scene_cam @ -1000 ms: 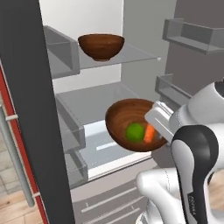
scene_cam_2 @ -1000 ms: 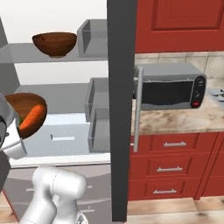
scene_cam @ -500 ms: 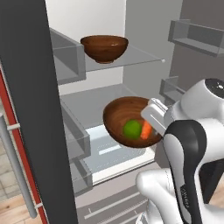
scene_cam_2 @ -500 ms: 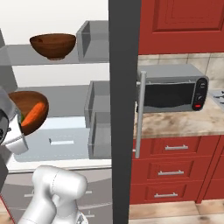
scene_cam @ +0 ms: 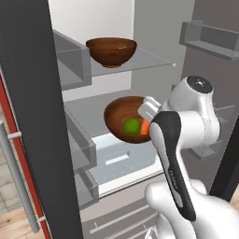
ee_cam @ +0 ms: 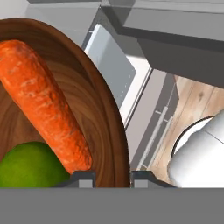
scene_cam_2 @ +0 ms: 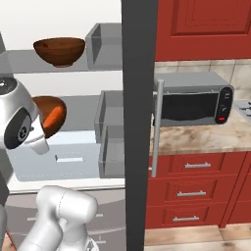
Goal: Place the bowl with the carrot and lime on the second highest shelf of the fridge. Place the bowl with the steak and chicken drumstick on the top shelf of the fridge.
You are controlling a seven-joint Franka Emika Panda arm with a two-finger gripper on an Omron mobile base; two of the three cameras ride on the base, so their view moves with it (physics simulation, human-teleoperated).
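Fridge door (scene_cam: pixel 28 116) is standing open on the left. Inside, another brown bowl (scene_cam: pixel 112 50) is sitting on the top shelf (scene_cam: pixel 144 59). Lower down, the bowl with the carrot and lime (scene_cam: pixel 122 117) is hanging in the air in front of the second highest shelf (scene_cam: pixel 88 105). The lime (scene_cam: pixel 132 126) is lying beside the carrot (scene_cam: pixel 145 127). The gripper (ee_cam: pixel 113 177) is pinching the bowl's rim tight. A microwave (scene_cam_2: pixel 193 100) is sitting on the counter (scene_cam_2: pixel 206 135) to the right.

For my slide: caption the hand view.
End effector clamps the glossy brown wooden bowl's rim, orange carrot and green lime inside.
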